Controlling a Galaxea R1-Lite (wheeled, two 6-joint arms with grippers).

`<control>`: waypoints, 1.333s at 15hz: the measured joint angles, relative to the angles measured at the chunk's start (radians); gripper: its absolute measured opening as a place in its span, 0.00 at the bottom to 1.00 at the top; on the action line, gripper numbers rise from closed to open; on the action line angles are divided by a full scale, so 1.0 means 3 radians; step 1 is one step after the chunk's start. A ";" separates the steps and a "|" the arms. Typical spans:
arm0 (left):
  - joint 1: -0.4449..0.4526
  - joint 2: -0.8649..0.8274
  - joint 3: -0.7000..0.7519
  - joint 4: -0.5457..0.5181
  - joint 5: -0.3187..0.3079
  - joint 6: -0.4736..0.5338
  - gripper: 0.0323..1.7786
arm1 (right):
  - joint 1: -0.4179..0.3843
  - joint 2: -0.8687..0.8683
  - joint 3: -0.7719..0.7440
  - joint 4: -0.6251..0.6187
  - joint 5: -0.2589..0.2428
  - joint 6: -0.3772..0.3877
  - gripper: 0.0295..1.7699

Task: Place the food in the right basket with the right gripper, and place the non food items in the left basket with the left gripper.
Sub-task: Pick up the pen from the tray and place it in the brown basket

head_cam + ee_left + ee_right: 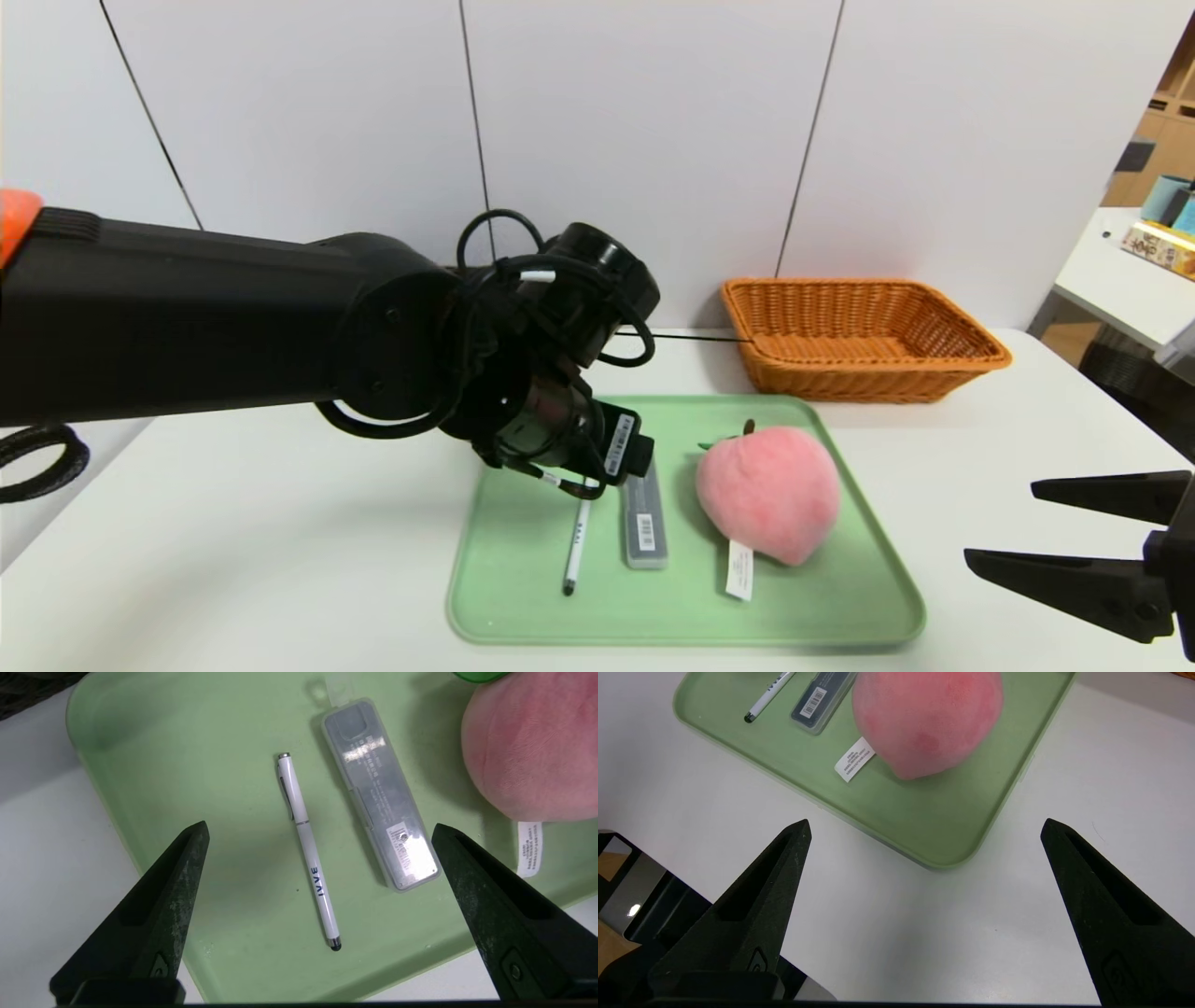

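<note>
A green tray (pixel 523 597) lies mid-table and holds three things. A white pen (pixel 577 551) and a grey translucent case (pixel 644 523) lie side by side, with a pink plush peach (pixel 770 490) to their right. My left gripper (pixel 320 825) hovers open above the tray, its fingers straddling the pen (pixel 306 844) and the near end of the case (pixel 380 798) without touching them. In the head view its fingers are hidden under the wrist. My right gripper (pixel 999 520) stands open and empty over the bare table near the tray's front right corner. The orange basket (pixel 864 336) sits at the back right. The left basket is hidden.
My left arm (pixel 233 317) spans the left half of the head view and covers the table behind it. A thin black cable (pixel 691 337) runs along the back toward the basket. A side table (pixel 1120 280) with boxes stands far right. A white label (pixel 738 569) hangs from the peach.
</note>
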 joint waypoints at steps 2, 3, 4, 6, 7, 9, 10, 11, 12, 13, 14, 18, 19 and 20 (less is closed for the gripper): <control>0.0024 0.0075 -0.0183 0.0260 0.0000 0.0016 0.95 | 0.0000 -0.0006 0.0008 0.0000 -0.0001 -0.0001 0.96; 0.0033 0.0108 -0.0282 0.0431 -0.0001 0.0019 0.95 | 0.0000 -0.0013 0.0011 0.0000 -0.0001 -0.0001 0.96; 0.0034 0.0143 -0.0382 0.0587 -0.0006 0.0010 0.95 | 0.0000 -0.0017 0.0014 0.0000 -0.0001 -0.0001 0.96; 0.0053 0.0226 -0.0589 0.0847 -0.0023 -0.0035 0.95 | 0.0000 -0.0027 0.0019 -0.0001 -0.0001 0.0000 0.96; 0.0070 0.0281 -0.0704 0.0978 -0.0028 -0.0088 0.95 | 0.0000 -0.0038 0.0030 0.0000 -0.0001 -0.0001 0.96; 0.0101 0.0391 -0.0930 0.1216 -0.0032 -0.0202 0.95 | 0.0000 -0.0059 0.0057 0.0001 -0.0003 -0.0001 0.96; 0.0111 0.0460 -0.1057 0.1335 -0.0035 -0.0279 0.95 | 0.0000 -0.0067 0.0070 0.0001 0.0000 -0.0001 0.96; 0.0114 0.0523 -0.1165 0.1440 -0.0039 -0.0360 0.95 | 0.0000 -0.0075 0.0079 0.0000 -0.0001 0.0000 0.96; 0.0117 0.0584 -0.1223 0.1509 -0.0045 -0.0421 0.95 | 0.0000 -0.0080 0.0085 0.0001 -0.0001 0.0001 0.96; 0.0119 0.0637 -0.1256 0.1520 -0.0053 -0.0455 0.95 | 0.0000 -0.0083 0.0088 0.0000 -0.0001 0.0006 0.96; 0.0123 0.0691 -0.1272 0.1526 -0.0056 -0.0513 0.95 | 0.0000 -0.0087 0.0089 -0.0003 0.0001 0.0045 0.96; 0.0140 0.0824 -0.1287 0.1576 -0.0155 -0.0650 0.95 | 0.0000 -0.0094 0.0089 -0.0005 0.0000 0.0060 0.96; 0.0156 0.0835 -0.1288 0.1578 -0.0229 -0.0652 0.95 | 0.0000 -0.0096 0.0089 -0.0005 0.0000 0.0060 0.96; 0.0175 0.0842 -0.1288 0.1579 -0.0270 -0.0654 0.95 | 0.0000 -0.0096 0.0089 -0.0005 0.0000 0.0060 0.96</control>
